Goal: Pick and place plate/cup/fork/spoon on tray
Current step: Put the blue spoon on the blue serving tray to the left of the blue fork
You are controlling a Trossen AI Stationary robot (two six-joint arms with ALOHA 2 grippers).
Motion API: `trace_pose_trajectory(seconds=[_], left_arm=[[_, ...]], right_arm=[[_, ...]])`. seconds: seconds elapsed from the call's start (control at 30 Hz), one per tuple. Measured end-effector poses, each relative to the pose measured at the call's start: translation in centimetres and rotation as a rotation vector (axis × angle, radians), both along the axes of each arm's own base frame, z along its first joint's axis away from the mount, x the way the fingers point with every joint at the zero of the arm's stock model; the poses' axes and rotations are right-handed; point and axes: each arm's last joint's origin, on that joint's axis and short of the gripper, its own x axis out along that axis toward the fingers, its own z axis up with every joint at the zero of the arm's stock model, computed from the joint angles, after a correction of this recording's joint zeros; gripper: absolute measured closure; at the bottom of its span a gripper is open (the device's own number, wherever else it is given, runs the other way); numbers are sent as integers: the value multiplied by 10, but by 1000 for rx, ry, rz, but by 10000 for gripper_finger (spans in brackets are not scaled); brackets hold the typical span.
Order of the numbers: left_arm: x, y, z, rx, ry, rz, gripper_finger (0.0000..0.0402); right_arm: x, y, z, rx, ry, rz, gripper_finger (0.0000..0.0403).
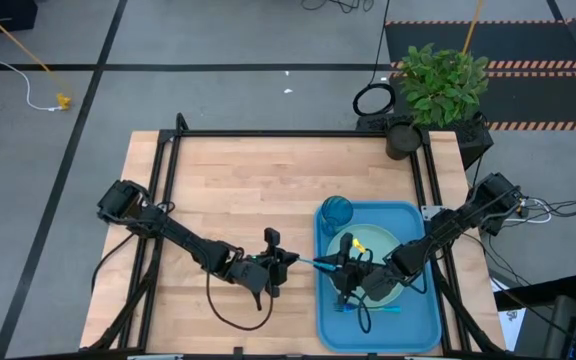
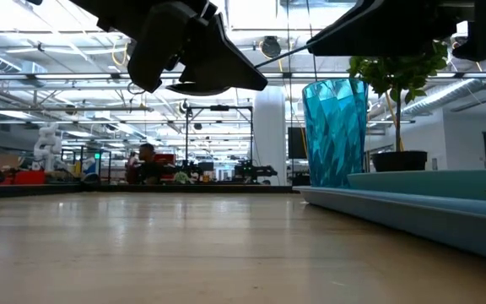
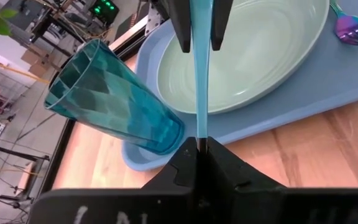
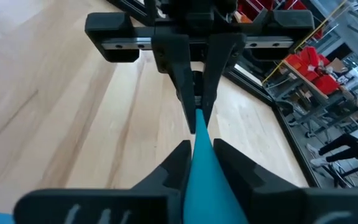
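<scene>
The spoon's light blue handle [image 1: 315,264] spans level between my two grippers, above the left rim of the blue tray [image 1: 418,320]; its bowl is hidden. My left gripper [image 1: 293,262] is shut on the handle's narrow end. My right gripper [image 1: 340,268] is shut on its wider part, over the tray. The mint-green plate [image 1: 386,248] lies in the tray. The teal cup [image 1: 336,212] stands upright in the tray's far left corner. The fork [image 3: 350,28] lies flat in the tray beside the plate. My left gripper pinches the handle's narrow neck between its two fingers, coming level from the table's left, along the handle. The spoon is lifted clear. My right gripper pinches the wider part of the handle [image 4: 202,163] between its two fingers, coming from the table's right, along the handle. The bowl end is hidden under my left gripper.
Bare wooden table [image 1: 228,190] spreads to the left of and beyond the tray. A potted plant [image 1: 438,85] stands past the table's far right corner. A black frame [image 1: 298,134] runs along the table's edges.
</scene>
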Motion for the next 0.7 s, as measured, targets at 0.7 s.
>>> trace_pose_trajectory(seconds=[0.7], left_arm=[[1,1,0,-15,2,4,333]], right_arm=[[0,0,0,27,-6,-7,360]])
